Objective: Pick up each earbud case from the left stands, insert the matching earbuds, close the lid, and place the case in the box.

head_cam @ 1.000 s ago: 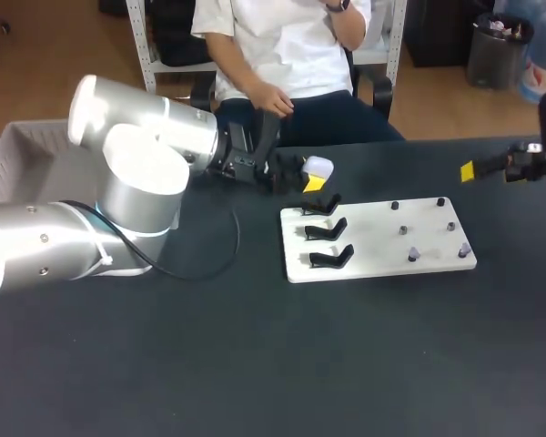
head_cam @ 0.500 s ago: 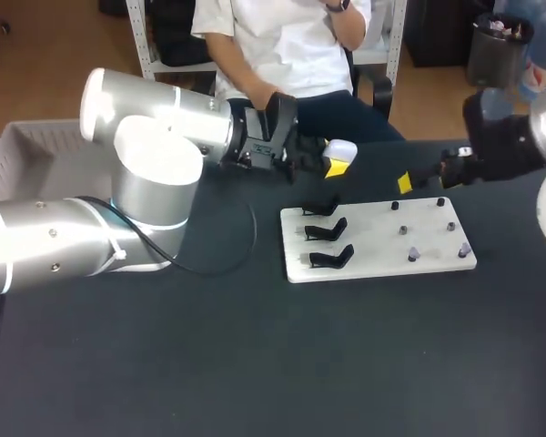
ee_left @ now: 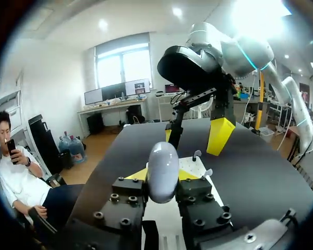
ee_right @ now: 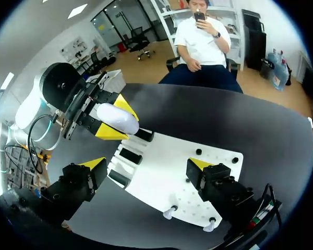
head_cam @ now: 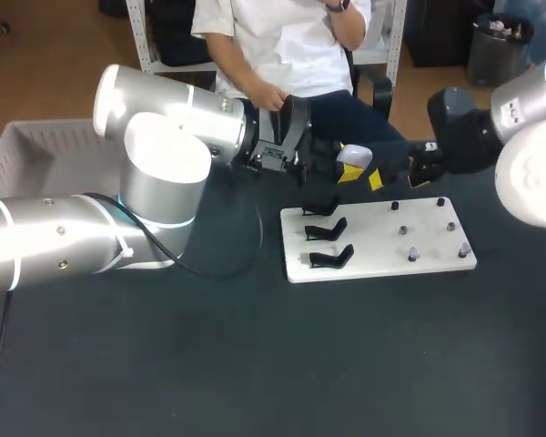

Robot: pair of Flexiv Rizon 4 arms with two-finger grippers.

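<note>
At the far left of the table sits a pale box (head_cam: 23,150). My left arm (head_cam: 155,146) comes in beside it and stretches toward the middle. The left gripper (ee_left: 164,177) is pinched on a small white earbud case (ee_left: 163,161), with one yellow finger on each side of it. The case is up in the air, off the table, near the back end of the white board (head_cam: 382,266).

Three black stands (head_cam: 328,229) sit in a row on the left part of the board. On the right part there are small pegs (head_cam: 402,229). Two little earbuds (head_cam: 413,254) stand on the front ones.

The right gripper (ee_right: 147,165) hangs just to the right of the case, over the board. Its two fingers are wide apart and hold nothing. My right arm (head_cam: 491,118) comes in from the right side.
</note>
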